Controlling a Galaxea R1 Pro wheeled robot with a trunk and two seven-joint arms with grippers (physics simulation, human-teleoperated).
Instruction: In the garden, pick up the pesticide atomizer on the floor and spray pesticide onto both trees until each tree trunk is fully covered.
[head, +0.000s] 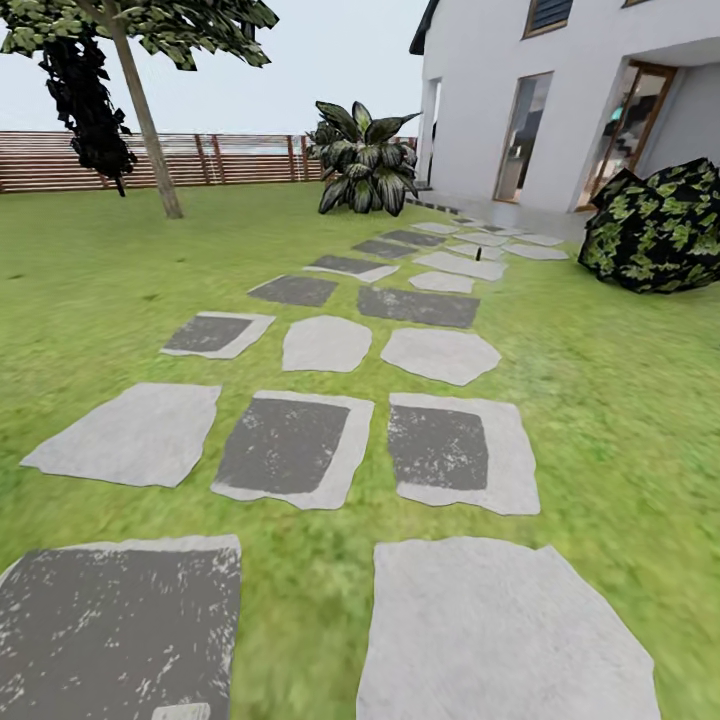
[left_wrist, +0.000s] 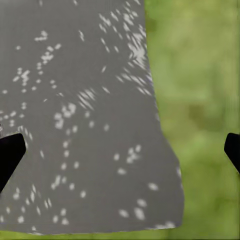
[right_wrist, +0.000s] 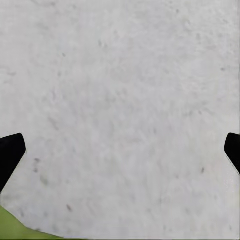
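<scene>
From the head camera, a path of grey stone paving slabs (head: 285, 445) runs over the lawn (head: 90, 300) toward a white house (head: 500, 90), with a slatted wooden fence (head: 240, 158) behind, one pale-trunked tree (head: 148, 130) at far left, a leafy plant (head: 365, 160) and a dark bush (head: 655, 225). A tiny dark upright thing (head: 478, 254) stands far along the path; whether it is the atomizer I cannot tell. Such a sprayer is likely light, rigid plastic, a bit slick, best taken round the neck or handle and kept upright. Open grass on both sides gives ample room; slab edges look flush. In the left wrist view, the left pincer (left_wrist: 120, 150) is spread wide and holds nothing, above a dark speckled slab (left_wrist: 80, 125) beside grass. In the right wrist view, the right pincer (right_wrist: 120, 150) is equally wide and empty over a pale slab (right_wrist: 125, 100).
</scene>
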